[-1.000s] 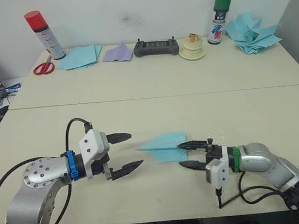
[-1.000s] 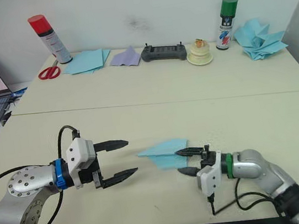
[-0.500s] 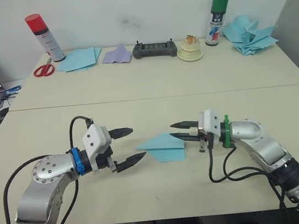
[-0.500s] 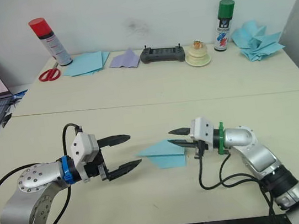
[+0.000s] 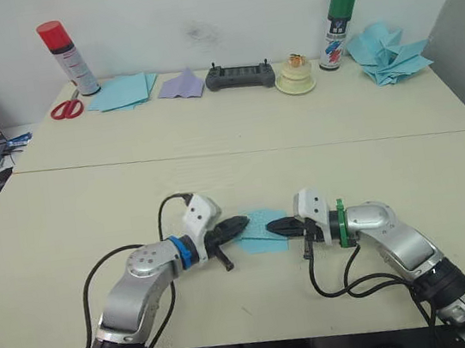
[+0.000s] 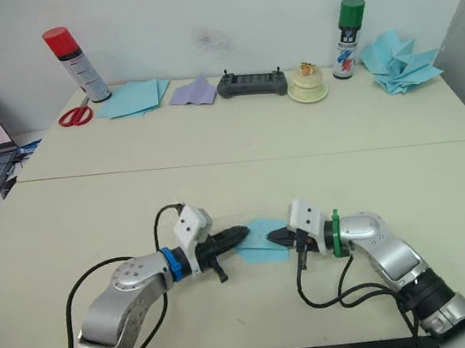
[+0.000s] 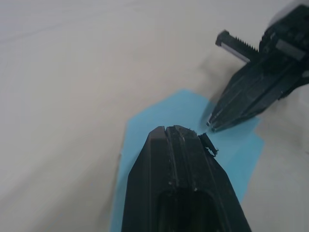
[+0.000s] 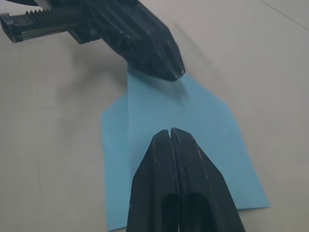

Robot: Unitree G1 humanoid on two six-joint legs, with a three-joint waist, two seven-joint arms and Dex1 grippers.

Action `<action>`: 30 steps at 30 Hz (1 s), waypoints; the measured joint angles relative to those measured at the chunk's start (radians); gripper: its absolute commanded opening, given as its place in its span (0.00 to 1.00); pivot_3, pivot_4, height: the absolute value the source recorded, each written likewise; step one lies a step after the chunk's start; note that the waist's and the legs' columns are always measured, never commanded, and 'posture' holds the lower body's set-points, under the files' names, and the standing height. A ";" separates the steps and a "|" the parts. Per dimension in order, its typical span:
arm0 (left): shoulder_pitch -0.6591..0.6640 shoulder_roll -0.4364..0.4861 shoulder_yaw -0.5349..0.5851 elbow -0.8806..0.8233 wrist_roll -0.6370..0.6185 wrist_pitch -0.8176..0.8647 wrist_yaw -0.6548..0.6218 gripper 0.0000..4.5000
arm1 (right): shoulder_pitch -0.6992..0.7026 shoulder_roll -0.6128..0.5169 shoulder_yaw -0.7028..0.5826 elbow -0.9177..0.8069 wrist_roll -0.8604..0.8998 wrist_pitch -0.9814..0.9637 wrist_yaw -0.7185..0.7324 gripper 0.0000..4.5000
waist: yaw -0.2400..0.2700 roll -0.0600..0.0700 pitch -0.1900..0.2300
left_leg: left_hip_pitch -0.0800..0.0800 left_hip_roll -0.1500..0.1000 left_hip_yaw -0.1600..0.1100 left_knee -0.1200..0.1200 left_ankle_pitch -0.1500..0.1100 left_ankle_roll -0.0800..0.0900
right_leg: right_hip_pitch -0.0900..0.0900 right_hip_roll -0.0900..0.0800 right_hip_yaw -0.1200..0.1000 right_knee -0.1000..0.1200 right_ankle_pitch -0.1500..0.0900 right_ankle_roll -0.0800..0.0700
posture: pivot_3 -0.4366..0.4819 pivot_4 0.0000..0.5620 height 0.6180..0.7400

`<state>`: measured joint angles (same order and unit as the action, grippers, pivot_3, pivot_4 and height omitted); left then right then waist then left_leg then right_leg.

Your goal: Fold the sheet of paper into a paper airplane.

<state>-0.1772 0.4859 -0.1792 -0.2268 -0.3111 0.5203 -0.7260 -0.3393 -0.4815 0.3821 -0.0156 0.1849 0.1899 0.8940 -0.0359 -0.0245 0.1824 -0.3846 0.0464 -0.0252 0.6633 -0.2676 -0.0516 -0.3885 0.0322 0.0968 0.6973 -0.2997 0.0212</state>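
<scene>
Both pincers are closed, tips pressing down: the left pincer [image 5: 238,223] and right pincer [image 5: 276,227] meet over the sheet of paper [image 5: 261,231], lying flat on the worktop [image 5: 210,134]. Thin and light, it probably slides and creases easily; take it by an edge.

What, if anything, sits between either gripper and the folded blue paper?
Nothing visible. The left gripper and right gripper, both shut, press their tips down on the sheet of paper from opposite ends.
</scene>
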 measured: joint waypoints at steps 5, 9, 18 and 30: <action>-0.005 -0.015 -0.034 0.029 0.056 -0.022 0.029 0.00 | 0.011 -0.005 0.006 -0.004 -0.036 0.023 0.008 0.00 | 0.002 0.000 -0.001 | 0.002 -0.001 0.000 0.000 0.000 0.000 | 0.002 0.000 0.000 0.000 0.000 0.001 | 0.48 0.27 1.00; 0.004 -0.017 -0.044 0.038 0.079 -0.062 0.028 0.00 | 0.012 -0.005 0.003 -0.005 -0.047 0.025 0.015 0.00 | 0.001 0.000 -0.002 | 0.003 -0.001 0.000 0.000 0.000 0.000 | 0.003 0.000 0.000 0.000 -0.001 0.002 | 0.48 0.27 1.00; 0.073 0.064 -0.012 0.007 0.081 -0.117 -0.029 0.00 | 0.024 -0.014 -0.004 -0.015 -0.050 0.021 0.028 0.00 | -0.001 0.000 -0.003 | 0.004 0.000 0.001 -0.001 0.000 0.000 | 0.003 0.000 0.001 0.000 -0.002 0.004 | 0.48 0.27 1.00; 0.036 0.039 -0.047 0.069 0.122 -0.182 -0.036 0.00 | 0.003 0.010 -0.240 -0.198 0.242 0.550 -0.062 0.52 | 0.005 0.000 -0.004 | 0.003 -0.001 0.000 0.001 0.000 0.000 | 0.004 -0.001 0.001 -0.001 -0.002 0.005 | 0.48 0.27 1.00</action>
<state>-0.1415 0.5245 -0.2260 -0.1577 -0.1892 0.3381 -0.7623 -0.3362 -0.4712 0.1417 -0.2137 0.4274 0.7401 0.8320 -0.0308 -0.0241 0.1784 -0.3813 0.0456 -0.0254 0.6638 -0.2674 -0.0518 -0.3845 0.0316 0.0975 0.6963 -0.3015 0.0266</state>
